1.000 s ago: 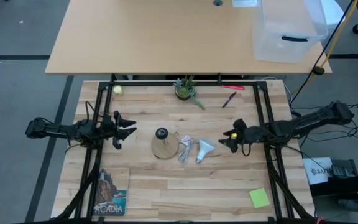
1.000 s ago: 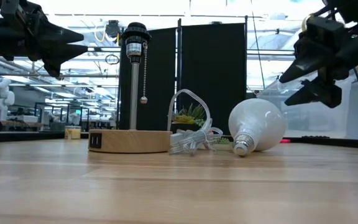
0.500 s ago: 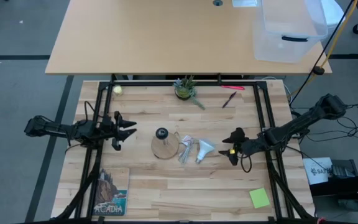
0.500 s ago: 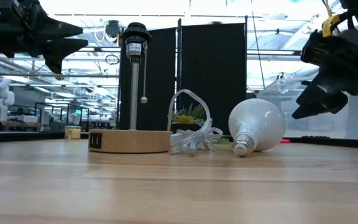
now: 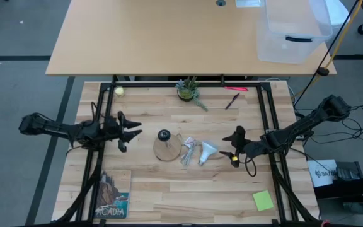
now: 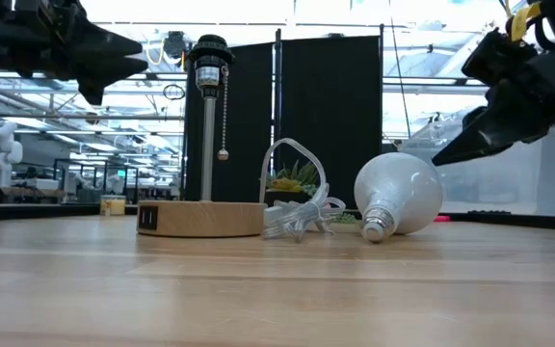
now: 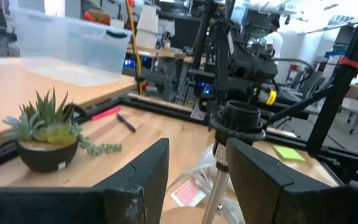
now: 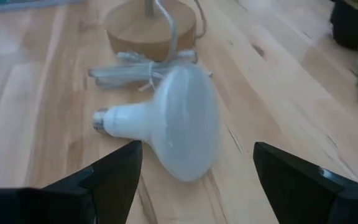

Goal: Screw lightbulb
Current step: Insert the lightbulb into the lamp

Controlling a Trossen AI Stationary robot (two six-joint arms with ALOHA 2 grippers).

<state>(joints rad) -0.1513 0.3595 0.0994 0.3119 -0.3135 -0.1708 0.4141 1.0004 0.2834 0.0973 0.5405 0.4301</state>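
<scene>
The white lightbulb (image 5: 208, 151) lies on its side on the wooden table, its screw base (image 8: 102, 118) toward the table's near side. Left of it stands the round wooden stand (image 5: 164, 149) with its black socket (image 6: 210, 50) on a post; a bundled clear cord (image 5: 188, 151) lies between them. My right gripper (image 5: 227, 145) hovers open just right of the bulb, tilted down at it; the bulb (image 8: 169, 121) shows ahead between its fingers. My left gripper (image 5: 134, 131) is open and level, left of the stand, with the socket (image 7: 241, 118) ahead of it.
A potted succulent (image 5: 188, 89), a red pen (image 5: 235, 89) and a dark pen (image 5: 232, 101) lie at the far edge, with a small yellow-green ball (image 5: 119, 91) at far left. A book (image 5: 112, 195) and a green sticky note (image 5: 263, 200) lie near the front.
My right gripper has swung toward the table's near edge and dipped a little, rolling about its own axis; it now points at the bulb, still open. My left gripper has edged up and toward the stand. The bulb and stand have not moved.
</scene>
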